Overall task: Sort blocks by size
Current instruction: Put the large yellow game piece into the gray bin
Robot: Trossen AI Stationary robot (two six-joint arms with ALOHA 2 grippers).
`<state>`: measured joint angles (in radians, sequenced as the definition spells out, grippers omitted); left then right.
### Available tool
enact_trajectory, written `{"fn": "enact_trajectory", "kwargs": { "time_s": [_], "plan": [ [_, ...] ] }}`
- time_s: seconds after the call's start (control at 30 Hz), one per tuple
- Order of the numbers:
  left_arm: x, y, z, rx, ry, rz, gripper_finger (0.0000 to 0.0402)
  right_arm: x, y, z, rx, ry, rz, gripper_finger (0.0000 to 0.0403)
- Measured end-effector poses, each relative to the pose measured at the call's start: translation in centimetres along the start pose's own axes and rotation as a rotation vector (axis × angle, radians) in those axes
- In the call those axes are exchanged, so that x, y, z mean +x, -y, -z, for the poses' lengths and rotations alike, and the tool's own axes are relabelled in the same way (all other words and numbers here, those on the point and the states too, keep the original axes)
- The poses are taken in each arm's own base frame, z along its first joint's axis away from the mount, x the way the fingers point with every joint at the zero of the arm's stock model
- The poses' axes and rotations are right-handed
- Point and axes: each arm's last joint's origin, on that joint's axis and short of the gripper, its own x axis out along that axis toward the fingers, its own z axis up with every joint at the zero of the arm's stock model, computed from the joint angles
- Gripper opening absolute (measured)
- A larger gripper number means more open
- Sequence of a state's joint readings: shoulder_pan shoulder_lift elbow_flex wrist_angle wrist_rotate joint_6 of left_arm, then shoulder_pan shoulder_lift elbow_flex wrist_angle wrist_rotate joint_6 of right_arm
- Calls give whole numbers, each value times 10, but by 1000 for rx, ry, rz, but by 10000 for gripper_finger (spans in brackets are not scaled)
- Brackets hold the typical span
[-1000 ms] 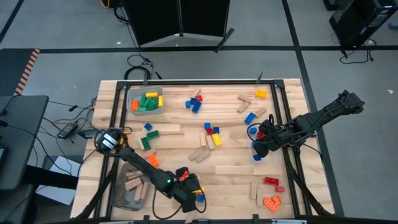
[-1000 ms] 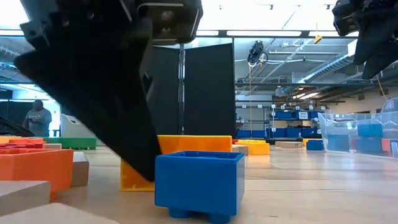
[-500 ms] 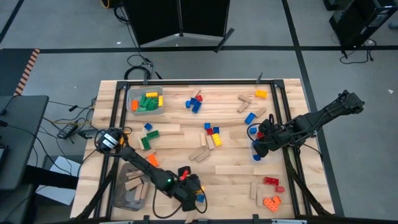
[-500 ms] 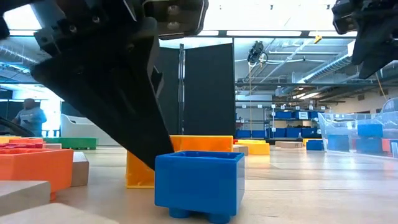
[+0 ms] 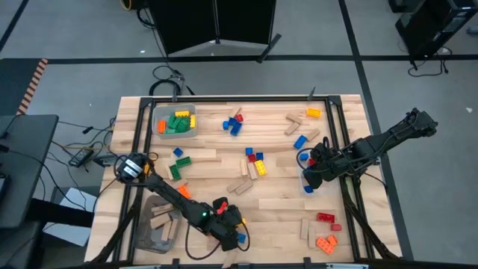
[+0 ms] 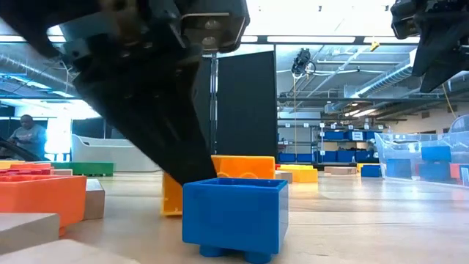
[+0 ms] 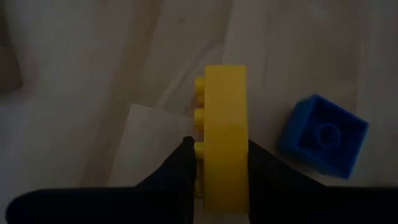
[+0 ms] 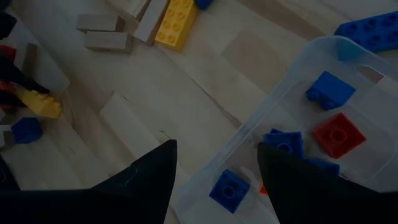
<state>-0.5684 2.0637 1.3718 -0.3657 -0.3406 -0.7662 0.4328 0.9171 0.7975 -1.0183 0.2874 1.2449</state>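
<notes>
Gripping a yellow studded plastic brick (image 7: pixel 222 134) between its two dark fingers, the left tool (image 5: pixel 228 222) is sitting low at the near edge of the wooden counter (image 5: pixel 280 190), jaws closed onto the brick's studded top and underside. A small blue studded cube (image 7: pixel 322 134) is lying just beside the held brick, apart from it, near the same front edge. Open counter is showing between this tool and the scattered blocks in the middle.

Hovering over the clear plastic bin (image 8: pixel 292 106) at the counter's right side, the right tool (image 5: pixel 312 176) is holding its fingers (image 8: pixel 146 180) apart with nothing between them. That bin is holding several small blue bricks (image 8: pixel 329 88) and a red square brick (image 8: pixel 337 134).

A grey plastic bin (image 5: pixel 175 122) at the far left is holding green, yellow and orange bricks. A dark tray (image 5: pixel 153 228) off the near left corner is holding tan wooden pieces.

Red and orange bricks (image 5: pixel 326 232) are lying at the near right; mixed bricks and tan wooden rectangular pieces (image 5: pixel 239 185) are lying mid-counter. A person (image 6: pixel 29 137) is standing far back in the room.
</notes>
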Motion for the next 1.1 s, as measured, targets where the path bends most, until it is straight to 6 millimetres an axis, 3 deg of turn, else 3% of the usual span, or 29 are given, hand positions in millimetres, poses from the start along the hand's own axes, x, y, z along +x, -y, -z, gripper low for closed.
{"fn": "enact_trajectory", "kwargs": {
  "time_s": [0.17, 0.37, 0.5, 0.7, 0.9, 1.1],
  "plan": [
    [-27, -12, -26, -57, 54, 20, 94, 0, 0, 0, 0, 0, -1, 238],
    [-87, -48, -51, -53, 88, -97, 94, 0, 0, 0, -1, 1, -2, 238],
    [-137, -87, -66, -27, 72, -170, 94, 0, -1, -1, 3, 10, -10, 238],
    [-207, -163, -74, -86, 62, -350, 94, 0, -6, -3, 19, 36, -54, 238],
    [-248, -237, -59, -251, 120, -478, 94, 0, -9, -7, 43, 123, -73, 238],
    [-252, -303, -10, -571, 132, -663, 94, 1, -7, -14, 102, 165, -60, 238]
  ]
}}
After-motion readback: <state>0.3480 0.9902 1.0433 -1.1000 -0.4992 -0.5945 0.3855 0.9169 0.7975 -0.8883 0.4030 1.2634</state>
